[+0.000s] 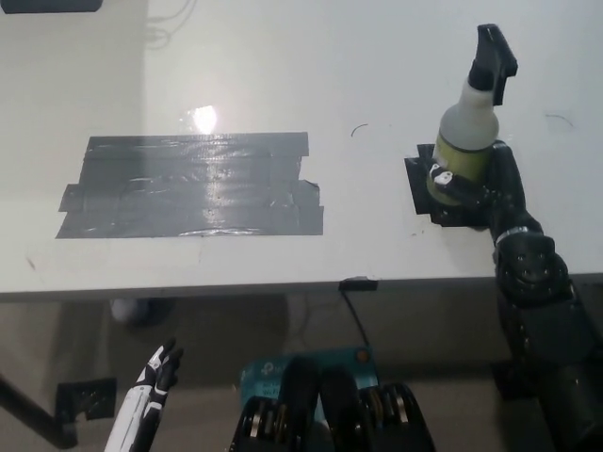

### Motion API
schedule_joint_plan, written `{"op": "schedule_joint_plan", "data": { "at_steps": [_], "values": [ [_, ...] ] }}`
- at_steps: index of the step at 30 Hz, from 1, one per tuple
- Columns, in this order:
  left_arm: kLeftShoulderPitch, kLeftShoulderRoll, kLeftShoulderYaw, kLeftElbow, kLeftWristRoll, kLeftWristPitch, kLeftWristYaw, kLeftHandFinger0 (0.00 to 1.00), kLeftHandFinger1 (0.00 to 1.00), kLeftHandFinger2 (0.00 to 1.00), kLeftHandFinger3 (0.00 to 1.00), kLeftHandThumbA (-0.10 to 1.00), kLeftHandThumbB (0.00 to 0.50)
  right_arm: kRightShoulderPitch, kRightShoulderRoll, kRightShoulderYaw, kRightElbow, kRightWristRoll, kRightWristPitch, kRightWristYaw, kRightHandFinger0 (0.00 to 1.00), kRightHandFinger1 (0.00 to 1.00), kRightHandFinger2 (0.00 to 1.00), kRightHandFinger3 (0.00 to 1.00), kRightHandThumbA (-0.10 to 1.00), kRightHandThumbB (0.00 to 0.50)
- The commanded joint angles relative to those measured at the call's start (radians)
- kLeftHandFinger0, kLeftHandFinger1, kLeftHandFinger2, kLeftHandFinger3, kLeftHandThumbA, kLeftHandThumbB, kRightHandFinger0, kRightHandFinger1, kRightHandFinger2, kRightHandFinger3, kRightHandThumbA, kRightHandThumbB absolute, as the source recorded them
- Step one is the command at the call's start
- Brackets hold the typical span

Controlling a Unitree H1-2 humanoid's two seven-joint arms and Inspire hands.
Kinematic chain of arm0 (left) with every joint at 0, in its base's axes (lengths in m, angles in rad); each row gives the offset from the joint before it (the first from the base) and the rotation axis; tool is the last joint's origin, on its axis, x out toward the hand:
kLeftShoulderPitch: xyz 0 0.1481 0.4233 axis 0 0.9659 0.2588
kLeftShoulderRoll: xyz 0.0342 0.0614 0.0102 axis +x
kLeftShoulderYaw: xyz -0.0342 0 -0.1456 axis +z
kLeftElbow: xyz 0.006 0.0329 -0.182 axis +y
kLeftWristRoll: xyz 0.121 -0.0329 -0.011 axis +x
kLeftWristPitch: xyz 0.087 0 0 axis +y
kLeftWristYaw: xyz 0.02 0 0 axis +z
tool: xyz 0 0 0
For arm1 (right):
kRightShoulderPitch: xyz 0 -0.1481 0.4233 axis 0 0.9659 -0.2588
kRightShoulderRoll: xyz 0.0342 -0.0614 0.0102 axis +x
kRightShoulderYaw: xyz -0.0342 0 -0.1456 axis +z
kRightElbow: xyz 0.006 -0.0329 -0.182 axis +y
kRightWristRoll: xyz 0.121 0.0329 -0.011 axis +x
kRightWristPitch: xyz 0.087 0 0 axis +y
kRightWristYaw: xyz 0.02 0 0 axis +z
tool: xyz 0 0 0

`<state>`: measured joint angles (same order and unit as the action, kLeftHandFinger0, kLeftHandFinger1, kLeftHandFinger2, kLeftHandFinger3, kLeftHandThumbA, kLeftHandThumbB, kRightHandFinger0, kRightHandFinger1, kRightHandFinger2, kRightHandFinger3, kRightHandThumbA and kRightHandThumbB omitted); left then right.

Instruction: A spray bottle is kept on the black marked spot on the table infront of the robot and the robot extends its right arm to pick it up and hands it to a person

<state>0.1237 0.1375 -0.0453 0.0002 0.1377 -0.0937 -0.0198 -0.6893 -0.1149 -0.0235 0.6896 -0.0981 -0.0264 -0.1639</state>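
Black right robot hand point(480, 184) reaching up from the lower right, forearm angled over the front edge of the pale surface point(283, 75), fingers clamped around the lower body of the spray bottle point(468, 132). Bottle upright, translucent plastic with a yellowish tint low down, narrowing to a black trigger nozzle at the top, base at the small black marked spot point(421, 184) toward the right end of the surface. Matte, segmented black casing along the arm, rounded at the wrist. White left robot hand point(155, 372) hanging low at the lower left, below the surface edge, dark fingers loosely apart and holding nothing. Wide patch of glossy grey tape point(193, 184) across the middle left, wrinkled and catching glare.
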Motion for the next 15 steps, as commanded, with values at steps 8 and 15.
{"op": "schedule_joint_plan", "data": {
  "at_steps": [8, 15],
  "values": [
    [-0.003, 0.010, -0.009, -0.012, 0.007, -0.042, -0.010, 1.00, 1.00, 1.00, 1.00, 1.00, 0.236, 0.022, 0.030, 0.049, -0.465, 0.028, 0.143, 0.099, 0.11, 0.53, 0.88, 0.88, -0.10, 0.116],
    [-0.004, 0.020, -0.008, -0.013, 0.004, -0.043, -0.016, 1.00, 1.00, 1.00, 1.00, 1.00, 0.217, 0.003, 0.096, 0.085, -0.435, 0.060, 0.172, 0.149, 0.01, 0.45, 0.79, 0.84, -0.10, 0.129]
  ]
}}
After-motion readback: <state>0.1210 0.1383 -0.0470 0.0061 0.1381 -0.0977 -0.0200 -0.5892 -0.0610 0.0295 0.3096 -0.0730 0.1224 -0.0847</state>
